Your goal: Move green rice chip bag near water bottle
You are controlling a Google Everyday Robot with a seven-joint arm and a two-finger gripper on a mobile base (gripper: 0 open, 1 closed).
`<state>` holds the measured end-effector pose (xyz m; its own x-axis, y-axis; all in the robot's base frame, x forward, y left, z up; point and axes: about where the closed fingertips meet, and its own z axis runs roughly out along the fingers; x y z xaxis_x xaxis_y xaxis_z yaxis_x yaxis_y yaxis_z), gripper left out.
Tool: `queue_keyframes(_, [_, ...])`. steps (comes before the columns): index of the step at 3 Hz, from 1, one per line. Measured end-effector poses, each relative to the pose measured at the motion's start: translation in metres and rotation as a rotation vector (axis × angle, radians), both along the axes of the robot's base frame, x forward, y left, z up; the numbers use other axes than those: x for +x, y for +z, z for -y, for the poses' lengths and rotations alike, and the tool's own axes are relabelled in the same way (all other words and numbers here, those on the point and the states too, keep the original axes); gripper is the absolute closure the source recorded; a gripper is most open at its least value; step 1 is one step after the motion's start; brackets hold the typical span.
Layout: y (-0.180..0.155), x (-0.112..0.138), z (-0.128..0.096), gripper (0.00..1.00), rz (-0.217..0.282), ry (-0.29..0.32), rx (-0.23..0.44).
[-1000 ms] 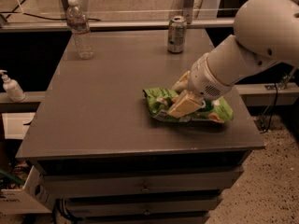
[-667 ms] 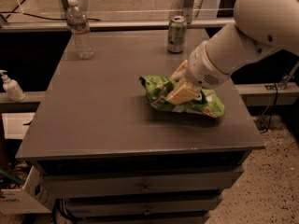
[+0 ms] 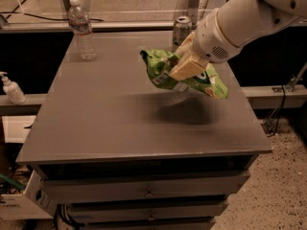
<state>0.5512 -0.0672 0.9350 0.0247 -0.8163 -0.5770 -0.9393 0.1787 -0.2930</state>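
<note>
The green rice chip bag hangs crumpled in the air above the middle-right of the grey table top, with its shadow on the surface below. My gripper is shut on the bag's middle, its tan fingers clamped over it, and the white arm reaches in from the upper right. The water bottle, clear with a white cap, stands upright at the table's far left corner, well left of the bag.
A silver-green drink can stands at the far edge just behind the gripper. A white pump bottle sits on a low ledge left of the table. Drawers run below the table front.
The gripper has lifted the bag off the table top and carried it up and toward the far side. The bottle and can have not moved.
</note>
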Motion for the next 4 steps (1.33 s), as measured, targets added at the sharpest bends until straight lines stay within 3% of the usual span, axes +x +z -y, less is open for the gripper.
queue_keyframes(1, [0.003, 0.023, -0.017, 1.0, 0.052, 0.011, -0.017])
queue_keyframes(2, [0.006, 0.068, -0.046, 1.0, 0.11, 0.041, -0.045])
queue_keyframes(4, [-0.016, 0.135, -0.105, 1.0, 0.147, 0.143, -0.095])
